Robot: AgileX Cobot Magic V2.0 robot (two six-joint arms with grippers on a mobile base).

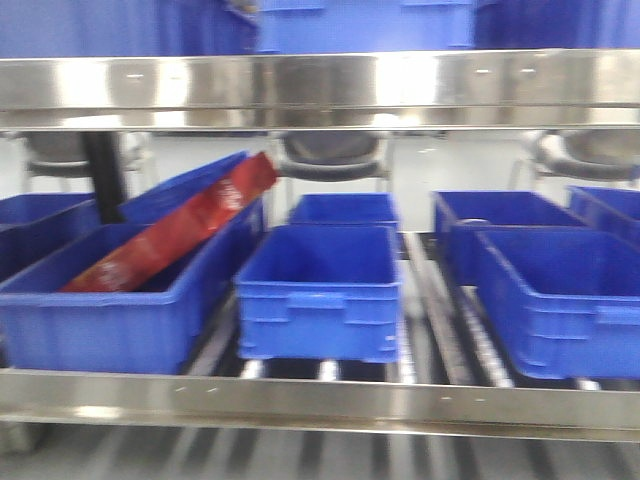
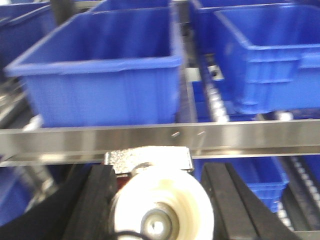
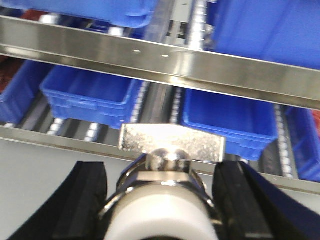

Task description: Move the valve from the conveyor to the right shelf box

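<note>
The left gripper (image 2: 160, 171) is clamped on a white round plastic valve with a silver metal handle (image 2: 161, 207). A blue plastic box (image 2: 100, 95) sits at eleven o'clock behind the polished steel shelf rail (image 2: 240, 134). The right gripper (image 3: 160, 169) is closed on a second white valve with a silver T-handle (image 3: 166, 205), and a shallow blue bin (image 3: 230, 117) lies at one o'clock.

The boxes (image 1: 318, 290) are plain blue. The shelf rails (image 1: 320, 90) are bright silver. The packet (image 1: 180, 235) is red. Each valve (image 2: 160, 210) is white with a silver handle (image 3: 171, 142).
</note>
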